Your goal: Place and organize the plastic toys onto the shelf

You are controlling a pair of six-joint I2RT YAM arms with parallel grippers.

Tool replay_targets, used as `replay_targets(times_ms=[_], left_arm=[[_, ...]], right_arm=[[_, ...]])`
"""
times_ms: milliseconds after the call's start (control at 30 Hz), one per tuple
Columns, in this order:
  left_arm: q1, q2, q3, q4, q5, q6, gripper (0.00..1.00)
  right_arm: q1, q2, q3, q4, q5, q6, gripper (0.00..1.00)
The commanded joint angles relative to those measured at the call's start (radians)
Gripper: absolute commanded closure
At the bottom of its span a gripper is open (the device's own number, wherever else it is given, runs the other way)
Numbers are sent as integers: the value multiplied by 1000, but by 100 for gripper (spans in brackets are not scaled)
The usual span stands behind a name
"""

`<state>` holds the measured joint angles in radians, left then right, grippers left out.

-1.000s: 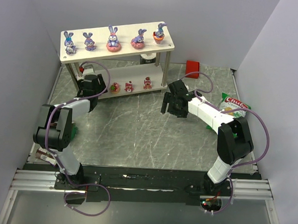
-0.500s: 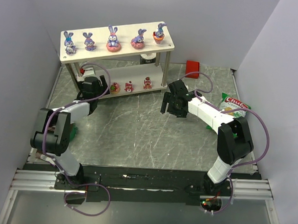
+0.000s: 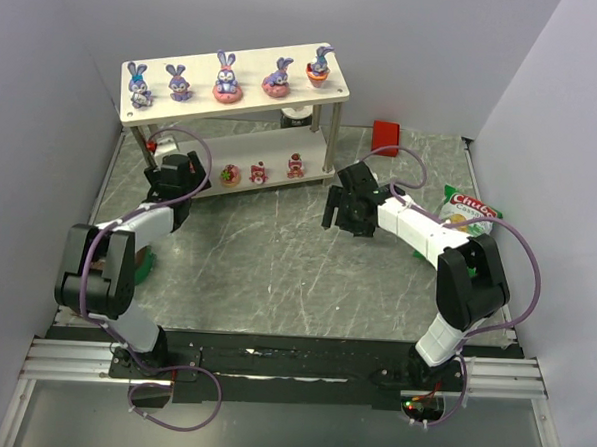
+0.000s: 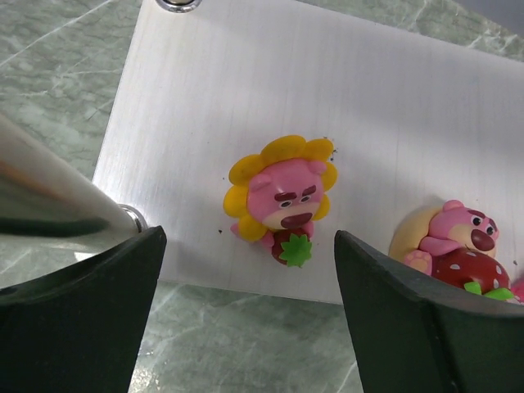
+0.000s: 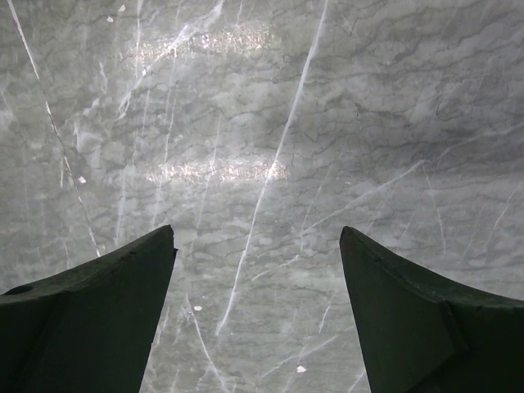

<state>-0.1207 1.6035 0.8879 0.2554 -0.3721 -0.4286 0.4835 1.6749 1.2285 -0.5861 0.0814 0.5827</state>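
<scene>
The shelf (image 3: pixel 255 67) stands at the back left. Five purple-blue bunnies, such as the middle one (image 3: pixel 227 79), line its top board. Four pink toy bears sit on the lower board: a yellow-petalled one (image 3: pixel 230 173), a red one (image 3: pixel 259 170) and two others. My left gripper (image 3: pixel 186 178) is open and empty at the lower board's front left. In the left wrist view it (image 4: pixel 246 262) frames the yellow-petalled toy bear on the board (image 4: pixel 246 90), with a second toy bear to the right. My right gripper (image 3: pixel 337 212) is open and empty over bare marble (image 5: pixel 256 233).
A silver shelf post (image 4: pixel 49 192) is close by my left finger. A small red block (image 3: pixel 386 131) lies right of the shelf and a green snack bag (image 3: pixel 470 206) lies by the right wall. A dark object (image 3: pixel 297 116) sits behind the shelf. Something green (image 3: pixel 146 266) lies under the left arm.
My left gripper has moved to the left along the front of the lower board. The right gripper has barely moved. The toys are unmoved.
</scene>
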Motion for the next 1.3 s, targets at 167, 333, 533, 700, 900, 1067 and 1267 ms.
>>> replay_targets(times_ms=[167, 333, 533, 700, 900, 1067, 1267], left_arm=[[3, -22, 14, -27, -18, -35, 23], [3, -2, 25, -38, -4, -41, 28], [3, 30, 54, -45, 21, -29, 30], [3, 42, 65, -45, 25, -15, 30], [4, 41, 65, -53, 6, -13, 33], [7, 32, 54, -58, -11, -33, 38], [9, 13, 29, -51, -21, -39, 42]], right_arm=[[-10, -66, -14, 29, 1, 2, 12], [-8, -66, -14, 29, 1, 0, 12], [-11, -61, -9, 25, 3, -6, 12], [-11, -53, 2, 22, 4, -12, 12], [-11, -41, 14, 22, 4, -15, 12], [-13, -34, 22, 23, 3, -17, 12], [-11, -23, 26, 25, 0, -17, 12]])
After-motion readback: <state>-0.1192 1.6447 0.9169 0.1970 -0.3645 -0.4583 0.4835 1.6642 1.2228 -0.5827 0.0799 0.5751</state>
